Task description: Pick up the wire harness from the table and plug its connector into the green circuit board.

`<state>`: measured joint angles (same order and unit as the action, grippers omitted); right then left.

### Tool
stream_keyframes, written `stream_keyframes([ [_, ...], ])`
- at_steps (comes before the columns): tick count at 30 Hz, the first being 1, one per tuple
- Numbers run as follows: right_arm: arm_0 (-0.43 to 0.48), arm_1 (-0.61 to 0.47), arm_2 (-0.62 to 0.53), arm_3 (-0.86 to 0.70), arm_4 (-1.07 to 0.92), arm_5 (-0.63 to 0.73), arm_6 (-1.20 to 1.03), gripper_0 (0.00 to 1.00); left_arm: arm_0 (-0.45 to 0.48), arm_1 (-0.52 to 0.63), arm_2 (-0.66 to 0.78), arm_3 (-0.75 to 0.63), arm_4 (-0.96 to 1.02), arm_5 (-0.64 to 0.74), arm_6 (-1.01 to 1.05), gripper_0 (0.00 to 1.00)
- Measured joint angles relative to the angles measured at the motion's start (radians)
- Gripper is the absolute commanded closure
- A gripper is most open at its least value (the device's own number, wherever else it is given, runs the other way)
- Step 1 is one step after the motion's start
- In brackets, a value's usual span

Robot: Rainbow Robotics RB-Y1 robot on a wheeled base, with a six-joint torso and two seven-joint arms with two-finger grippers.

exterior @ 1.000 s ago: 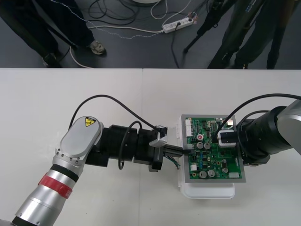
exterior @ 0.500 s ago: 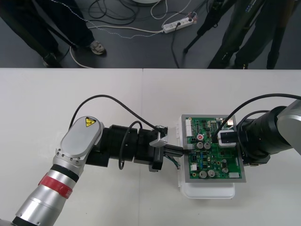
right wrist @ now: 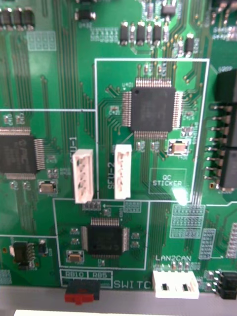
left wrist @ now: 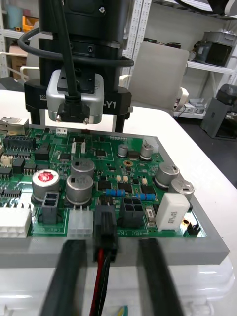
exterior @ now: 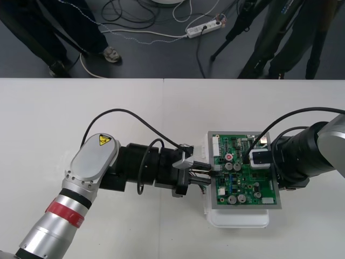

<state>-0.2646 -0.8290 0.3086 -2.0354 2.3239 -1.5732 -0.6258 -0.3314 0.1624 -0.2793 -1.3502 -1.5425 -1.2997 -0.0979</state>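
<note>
- Bright, even overhead light on the table (exterior: 108,102); only a faint, soft shadow beneath the left gripper (exterior: 211,174).
- Metal capacitor tops (left wrist: 170,174) ahead of that gripper catch small glints.
- The green circuit board (right wrist: 64,79) around them is evenly lit.

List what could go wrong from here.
1. The black plug sits at the green circuit board's edge, depth unclear: possibly half-seated.
2. The left gripper's open fingers flank its red and black wires; retreating could snag them, tugging it out.
3. The right gripper stands over the board opposite the plug; shifting could jolt the board.
</note>
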Motion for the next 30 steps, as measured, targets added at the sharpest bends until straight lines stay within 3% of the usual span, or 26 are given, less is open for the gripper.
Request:
stream_keyframes([
  [30, 0.000, 0.000, 0.000, 0.002, 0.001, 0.000, 0.000, 0.00, 0.001, 0.002, 0.007, 0.000, 0.000, -0.054, 0.000, 0.10],
])
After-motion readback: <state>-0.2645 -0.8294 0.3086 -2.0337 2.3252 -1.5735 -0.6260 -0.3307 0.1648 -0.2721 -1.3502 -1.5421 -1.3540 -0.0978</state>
